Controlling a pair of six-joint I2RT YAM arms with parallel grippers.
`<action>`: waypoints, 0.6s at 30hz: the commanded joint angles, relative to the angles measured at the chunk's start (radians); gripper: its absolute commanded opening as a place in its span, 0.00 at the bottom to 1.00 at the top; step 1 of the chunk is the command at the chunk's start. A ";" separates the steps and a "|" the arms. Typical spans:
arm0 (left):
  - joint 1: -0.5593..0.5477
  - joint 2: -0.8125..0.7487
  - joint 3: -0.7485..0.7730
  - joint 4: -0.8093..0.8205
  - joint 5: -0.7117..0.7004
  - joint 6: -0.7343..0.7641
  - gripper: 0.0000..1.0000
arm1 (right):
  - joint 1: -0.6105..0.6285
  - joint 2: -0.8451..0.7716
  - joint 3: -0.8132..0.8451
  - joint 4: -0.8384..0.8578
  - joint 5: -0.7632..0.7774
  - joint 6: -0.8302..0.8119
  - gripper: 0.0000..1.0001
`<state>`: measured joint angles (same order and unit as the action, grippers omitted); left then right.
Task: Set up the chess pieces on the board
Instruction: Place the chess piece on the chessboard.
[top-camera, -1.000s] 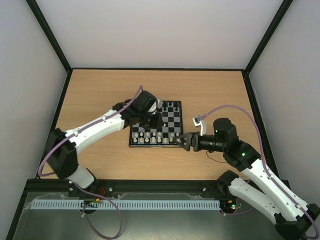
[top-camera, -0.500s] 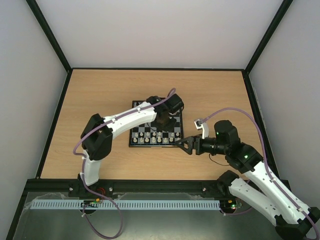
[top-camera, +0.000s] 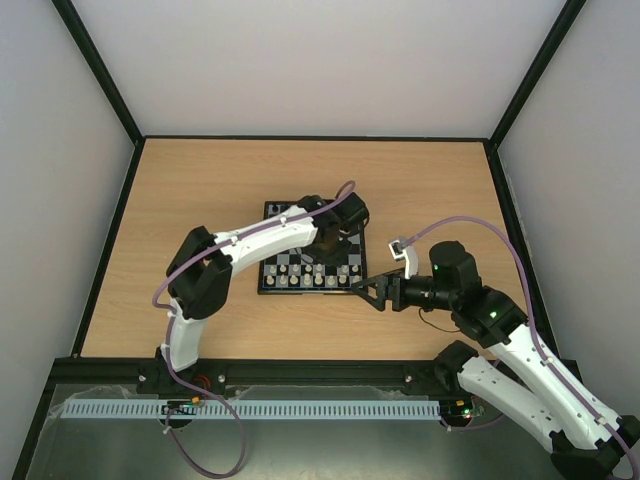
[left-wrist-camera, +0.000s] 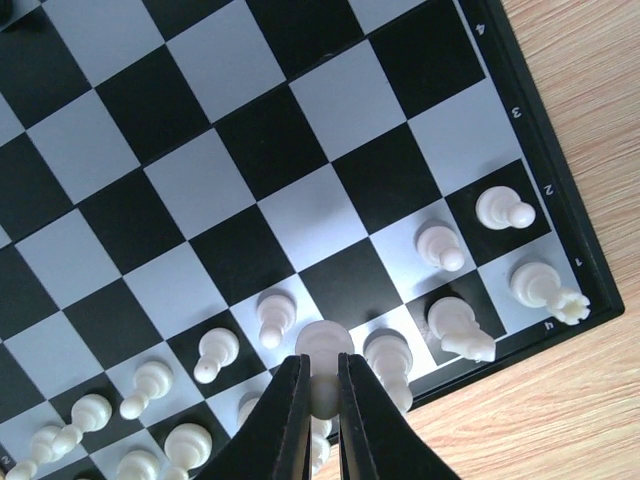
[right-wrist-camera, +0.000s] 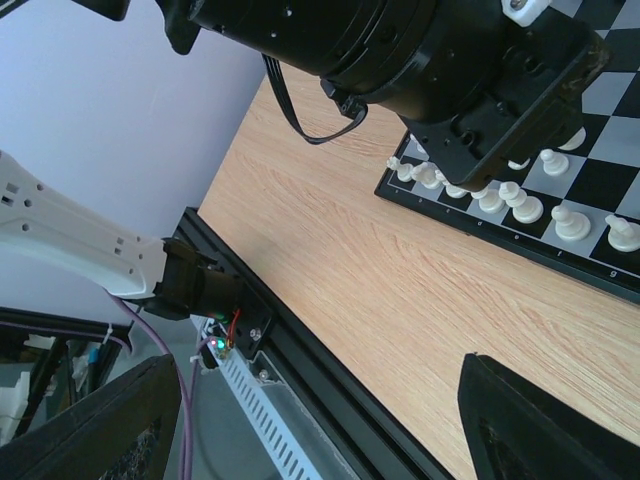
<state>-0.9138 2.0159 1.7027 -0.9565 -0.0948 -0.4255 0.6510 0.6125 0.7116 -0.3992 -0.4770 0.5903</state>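
Observation:
The board (top-camera: 285, 262) lies mid-table, and white chess pieces (top-camera: 310, 276) stand in its two nearest rows. My left gripper (top-camera: 334, 243) reaches over the board's right half. In the left wrist view that gripper (left-wrist-camera: 321, 362) is shut on a white chess piece (left-wrist-camera: 324, 341), held just above the board (left-wrist-camera: 330, 90) near its front right corner. Several white pieces (left-wrist-camera: 440, 243) stand on the squares around it. My right gripper (top-camera: 371, 291) hovers off the board's front right corner. Its fingers (right-wrist-camera: 540, 420) are spread wide and open, with nothing held between them.
The wooden table (top-camera: 190, 200) surrounds the board and is walled on three sides. A black frame rail (top-camera: 300, 374) and a white slotted cable channel (top-camera: 260, 410) run along the near edge. In the right wrist view the left arm's wrist (right-wrist-camera: 420, 60) hangs over the board's edge (right-wrist-camera: 560, 262).
My left arm has swung from the board's left side across to its right half, then lowered slightly with the white piece. The right gripper has barely shifted.

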 joint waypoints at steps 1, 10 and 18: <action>-0.008 0.019 -0.021 0.037 0.002 0.016 0.02 | -0.002 -0.010 -0.011 -0.029 -0.003 -0.015 0.77; -0.011 0.047 -0.058 0.072 0.018 0.016 0.02 | -0.002 -0.005 -0.019 -0.029 -0.008 -0.021 0.78; -0.011 0.061 -0.078 0.105 0.031 0.020 0.02 | -0.002 0.001 -0.029 -0.019 -0.015 -0.022 0.78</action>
<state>-0.9199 2.0602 1.6352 -0.8696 -0.0765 -0.4175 0.6510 0.6144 0.6952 -0.3996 -0.4778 0.5838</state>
